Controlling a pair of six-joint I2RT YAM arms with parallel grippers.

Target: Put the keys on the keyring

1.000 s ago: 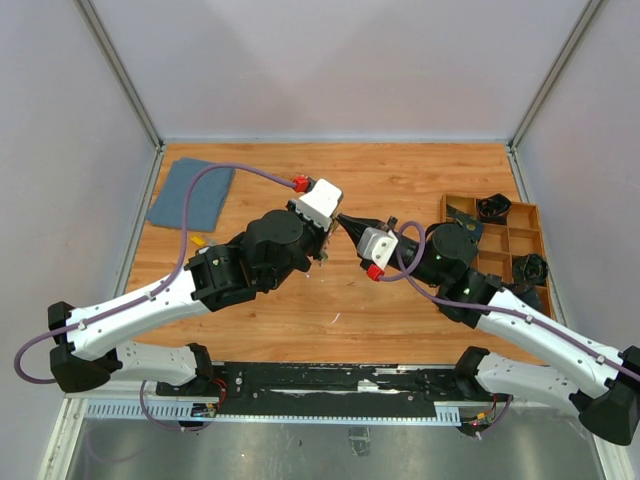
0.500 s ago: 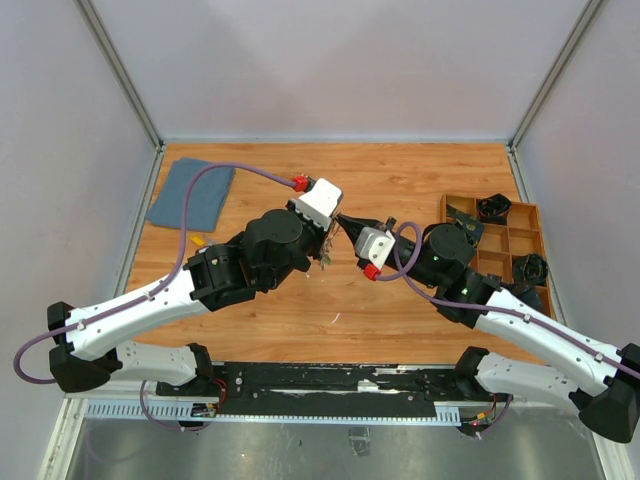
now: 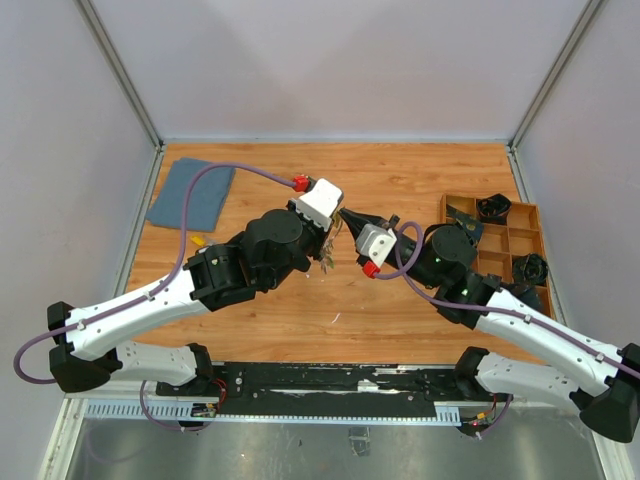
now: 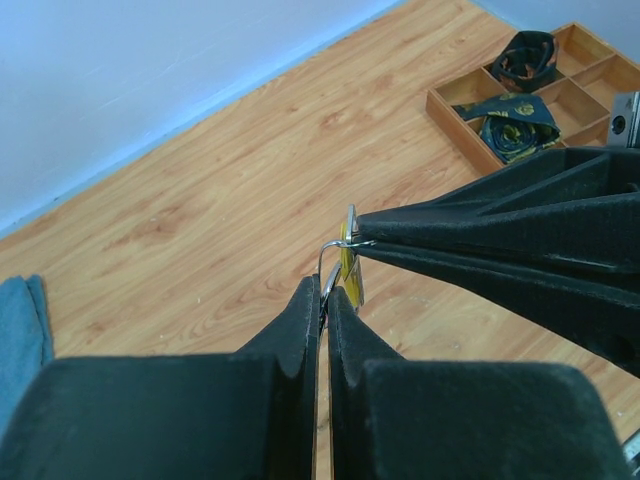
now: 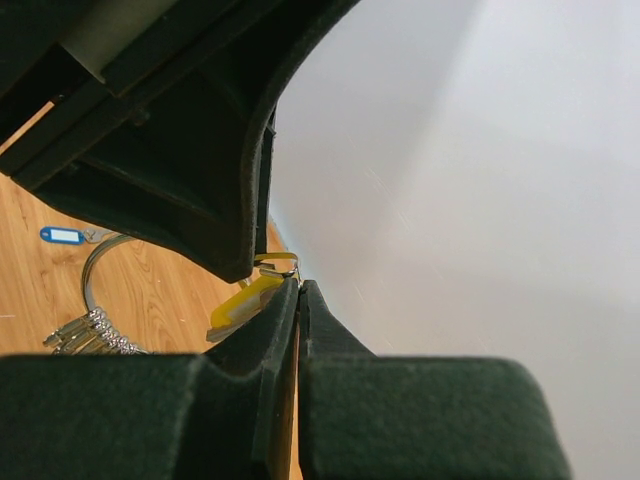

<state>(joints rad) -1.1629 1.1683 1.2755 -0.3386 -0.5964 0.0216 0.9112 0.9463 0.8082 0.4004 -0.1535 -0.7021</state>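
Note:
My two grippers meet tip to tip above the middle of the table. The left gripper [image 4: 325, 288] [image 3: 331, 238] is shut on the thin silver wire of the keyring [image 4: 324, 262]. A bunch of silver keys [image 5: 92, 338] [image 3: 326, 262] hangs from the keyring's loop [image 5: 92, 268], with a blue tag [image 5: 62, 235] by it. The right gripper [image 5: 298, 284] [image 3: 346, 214] is shut, its tip pinching the small wire loop [image 5: 279, 262] of a yellow-tagged key [image 5: 240, 305] [image 4: 348, 262] right at the left fingertips. The exact join between the two wires is hidden.
A folded blue cloth [image 3: 190, 194] lies at the far left. A wooden compartment tray [image 3: 497, 245] with black items stands at the right edge. A small yellow piece [image 3: 200, 240] lies on the table left of the left arm. Grey walls enclose the table.
The right gripper has edged slightly up and toward the left gripper. The hanging keys have swung a little lower under the left gripper. Both grips stay shut.

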